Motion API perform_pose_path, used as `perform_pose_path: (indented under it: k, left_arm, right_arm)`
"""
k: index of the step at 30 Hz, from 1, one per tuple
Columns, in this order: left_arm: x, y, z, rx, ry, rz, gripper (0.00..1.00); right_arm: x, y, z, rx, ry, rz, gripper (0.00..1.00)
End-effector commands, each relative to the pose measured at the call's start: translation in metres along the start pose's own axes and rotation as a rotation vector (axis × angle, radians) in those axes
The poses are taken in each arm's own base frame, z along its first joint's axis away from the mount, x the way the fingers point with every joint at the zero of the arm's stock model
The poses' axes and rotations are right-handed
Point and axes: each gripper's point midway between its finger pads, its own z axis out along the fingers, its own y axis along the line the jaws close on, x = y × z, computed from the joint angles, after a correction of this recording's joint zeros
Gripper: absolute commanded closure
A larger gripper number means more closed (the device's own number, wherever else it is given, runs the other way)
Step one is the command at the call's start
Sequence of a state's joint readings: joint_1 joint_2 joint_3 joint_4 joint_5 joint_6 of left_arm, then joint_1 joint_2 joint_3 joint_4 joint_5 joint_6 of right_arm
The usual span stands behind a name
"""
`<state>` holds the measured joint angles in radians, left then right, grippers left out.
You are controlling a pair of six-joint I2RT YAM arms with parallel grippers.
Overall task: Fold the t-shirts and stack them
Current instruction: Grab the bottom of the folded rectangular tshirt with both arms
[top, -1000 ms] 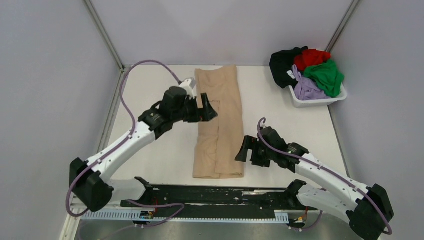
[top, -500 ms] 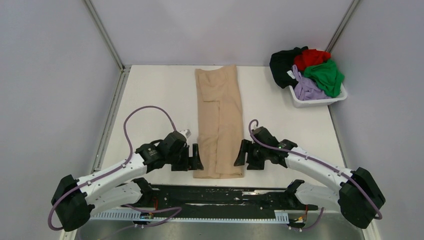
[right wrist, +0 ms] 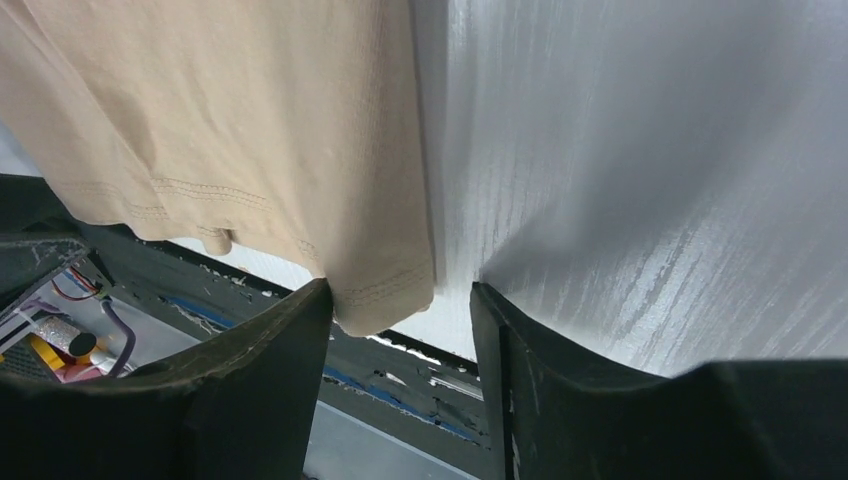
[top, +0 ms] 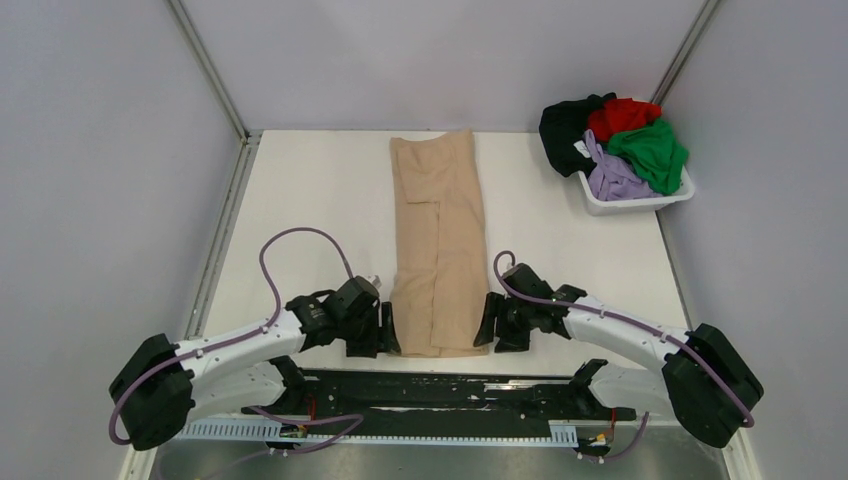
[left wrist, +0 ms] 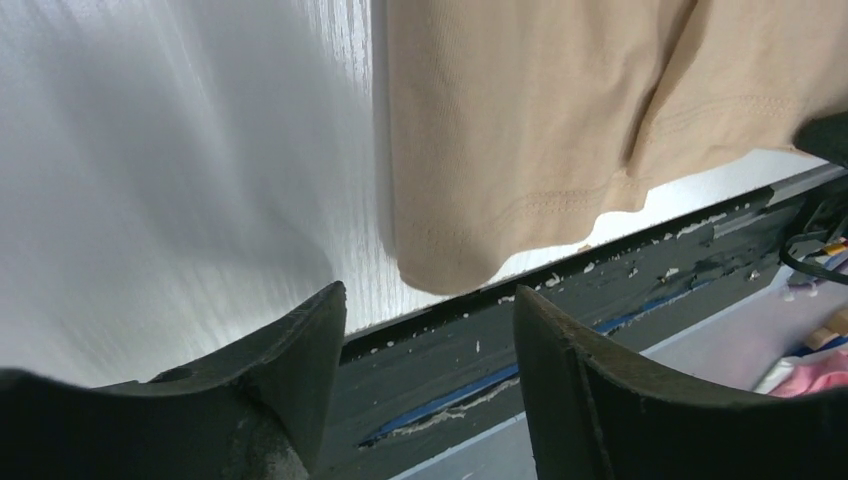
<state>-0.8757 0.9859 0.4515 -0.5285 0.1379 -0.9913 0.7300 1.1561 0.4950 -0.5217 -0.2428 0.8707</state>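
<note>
The tan t-shirt (top: 438, 240) is lying as a long folded strip down the middle of the table (top: 300, 200), hem at the near edge. Its near corners are being flanked by the left gripper (top: 386, 330) and right gripper (top: 490, 322) — both are being held spread, pinching nothing. The black t-shirt (top: 565, 125), red t-shirt (top: 622, 115), green t-shirt (top: 650, 150) and lavender t-shirt (top: 610, 178) are being held heaped in the white basket (top: 640, 205), far right.

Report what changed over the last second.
The left arm swung back from mid-shirt to the near left corner of the folded tan cloth t-shirt; the right arm edged toward its near right corner. Both sets of jaws stand open, holding nothing. The t-shirt and the white plastic basket stayed put.
</note>
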Motion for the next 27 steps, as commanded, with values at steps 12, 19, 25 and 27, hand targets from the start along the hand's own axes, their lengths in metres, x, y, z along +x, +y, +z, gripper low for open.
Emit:
perform_pose_path:
  k: [12, 19, 25, 27]
  left_arm:
    - [0.0, -0.017, 0.024, 0.03, 0.019, -0.005, 0.54]
    - [0.005, -0.016, 0.024, 0.001, 0.024, -0.012, 0.75]
    - [0.012, -0.021, 0.01, 0.022, 0.023, 0.006, 1.0]
    - [0.019, -0.021, 0.007, 0.032, 0.044, 0.012, 1.0]
  right_arm:
    - [0.009, -0.001, 0.007, -0.039, 0.025, 0.004, 0.75]
    - [0.016, 0.01, 0.003, -0.117, 0.06, -0.039, 0.94]
    - [0.03, 0.021, -0.006, -0.226, 0.102, -0.105, 1.0]
    - [0.035, 0.024, -0.01, -0.265, 0.112, -0.128, 1.0]
